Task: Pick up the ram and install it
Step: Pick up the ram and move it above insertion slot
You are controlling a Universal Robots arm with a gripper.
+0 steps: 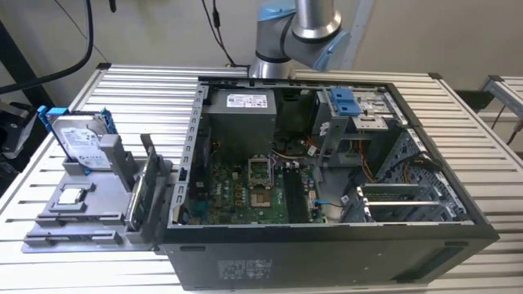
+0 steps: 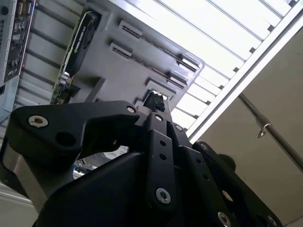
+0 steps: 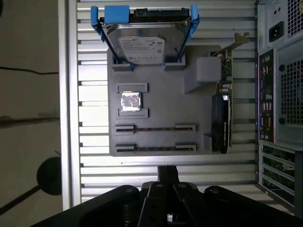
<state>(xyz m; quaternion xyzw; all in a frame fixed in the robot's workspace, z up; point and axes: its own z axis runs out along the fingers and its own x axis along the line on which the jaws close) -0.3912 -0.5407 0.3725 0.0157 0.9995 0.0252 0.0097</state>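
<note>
My gripper [image 3: 167, 171] hangs above the slatted table, just off the grey fixture plate [image 3: 170, 101] on the side where two narrow slots [image 3: 155, 128] run. Its black fingers meet at the tips and I see nothing between them; the second wrist view shows the same closed gripper [image 2: 155, 101]. Each slot shows only a thin dark line, and I cannot make out the ram there or elsewhere. The open computer case [image 1: 425, 245] lies on its side at the exterior view's right, its green motherboard [image 1: 245, 196] exposed.
On the fixture plate [image 1: 49, 211] stand a silver hard drive in a blue bracket [image 3: 142, 42], a small square chip [image 3: 130, 101] and an upright green circuit card [image 3: 221, 118]. The arm's base [image 1: 298, 30] rises behind the case. Cables hang at the back wall.
</note>
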